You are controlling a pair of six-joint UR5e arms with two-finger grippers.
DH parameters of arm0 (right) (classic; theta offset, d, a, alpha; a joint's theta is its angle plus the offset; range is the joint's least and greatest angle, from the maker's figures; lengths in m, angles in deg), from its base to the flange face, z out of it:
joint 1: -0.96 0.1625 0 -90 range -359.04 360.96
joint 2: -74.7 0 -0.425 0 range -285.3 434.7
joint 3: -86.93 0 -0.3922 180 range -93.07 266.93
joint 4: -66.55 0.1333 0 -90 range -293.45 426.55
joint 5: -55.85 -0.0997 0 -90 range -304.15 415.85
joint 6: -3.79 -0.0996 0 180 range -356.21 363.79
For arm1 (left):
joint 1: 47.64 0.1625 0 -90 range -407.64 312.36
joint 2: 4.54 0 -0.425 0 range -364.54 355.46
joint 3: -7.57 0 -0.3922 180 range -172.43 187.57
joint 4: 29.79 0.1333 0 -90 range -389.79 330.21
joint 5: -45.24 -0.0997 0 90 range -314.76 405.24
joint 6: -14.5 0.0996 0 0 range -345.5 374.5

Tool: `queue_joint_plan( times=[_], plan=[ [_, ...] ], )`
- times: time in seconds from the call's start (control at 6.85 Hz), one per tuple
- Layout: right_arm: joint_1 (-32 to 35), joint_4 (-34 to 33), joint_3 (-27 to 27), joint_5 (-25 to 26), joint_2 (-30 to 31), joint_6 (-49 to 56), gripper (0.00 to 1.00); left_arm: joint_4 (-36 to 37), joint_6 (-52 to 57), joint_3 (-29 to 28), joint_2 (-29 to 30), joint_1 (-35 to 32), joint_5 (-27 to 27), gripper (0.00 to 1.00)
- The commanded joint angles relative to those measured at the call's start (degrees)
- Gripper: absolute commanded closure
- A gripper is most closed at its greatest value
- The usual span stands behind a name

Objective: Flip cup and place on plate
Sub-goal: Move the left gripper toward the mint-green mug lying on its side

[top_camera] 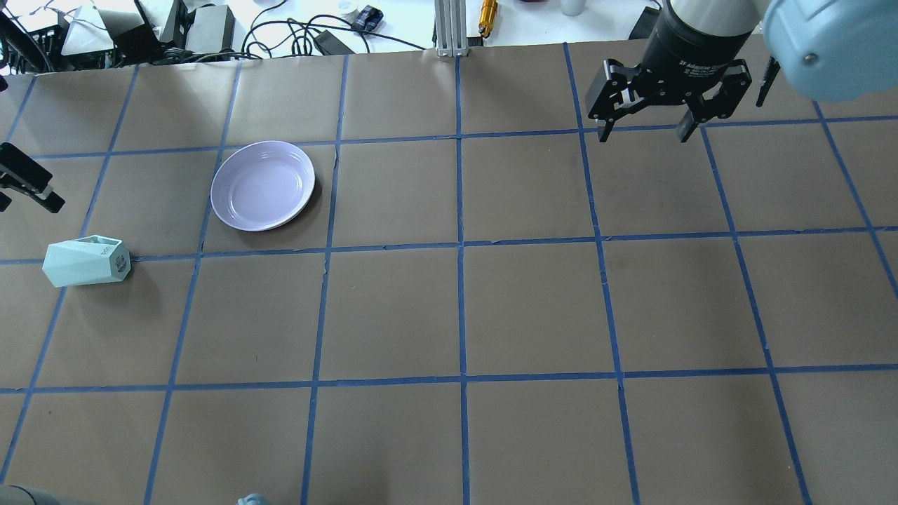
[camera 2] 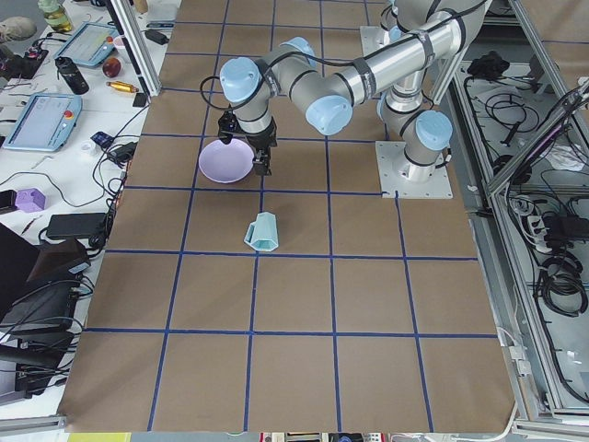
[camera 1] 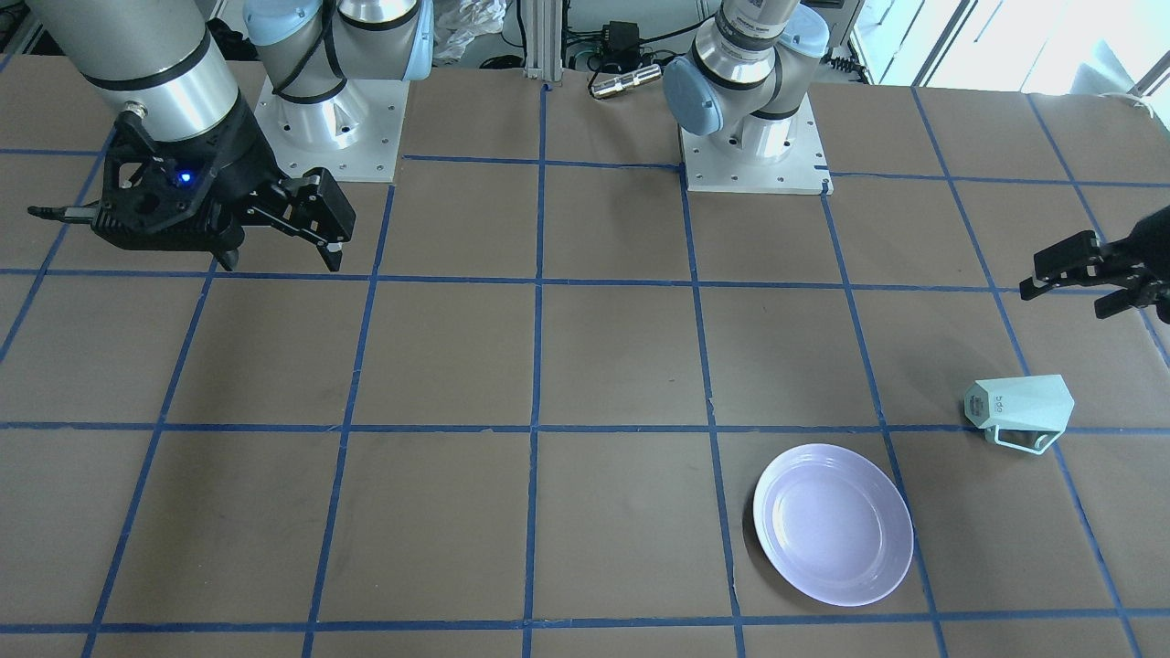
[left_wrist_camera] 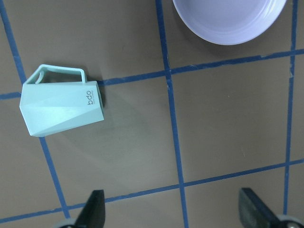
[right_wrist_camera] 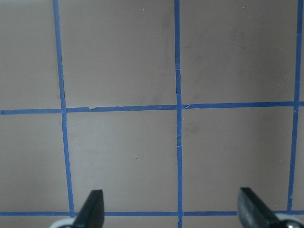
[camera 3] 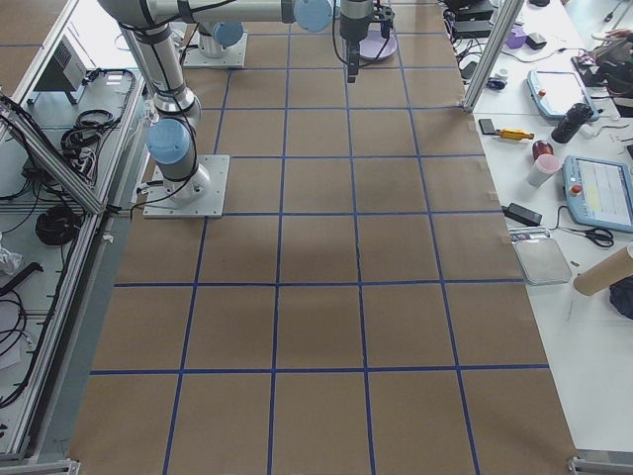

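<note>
The left gripper (left_wrist_camera: 173, 211), spread wide, should close across the faceted walls of the cup (left_wrist_camera: 59, 107) lying sideways near the plate (left_wrist_camera: 228, 21), avoiding its thin handle (left_wrist_camera: 61, 68).

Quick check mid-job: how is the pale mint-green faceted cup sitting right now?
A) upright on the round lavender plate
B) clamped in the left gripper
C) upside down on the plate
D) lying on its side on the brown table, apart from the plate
D: the pale mint-green faceted cup lies on its side on the brown table, with a gap between it and the round lavender plate, which holds nothing.
</note>
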Motion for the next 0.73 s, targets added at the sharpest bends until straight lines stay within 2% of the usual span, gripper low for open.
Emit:
queue_joint_plan(
  times=[0.0,0.15,0.44,0.58],
  plan=[
    [0.0,0.0,0.0,0.0,0.0,0.0,0.00,3.0,4.9,-1.7,4.2,3.7,-0.1,0.00],
    [0.0,0.0,0.0,0.0,0.0,0.0,0.00,3.0,6.8,-4.2,6.7,4.0,-0.1,0.00],
    [0.0,0.0,0.0,0.0,0.0,0.0,0.00,3.0,9.5,-6.1,12.1,8.6,1.6,0.00],
    [0.0,0.0,0.0,0.0,0.0,0.0,0.00,2.8,10.4,-7.3,14.7,10.2,4.2,0.00]
  ],
)
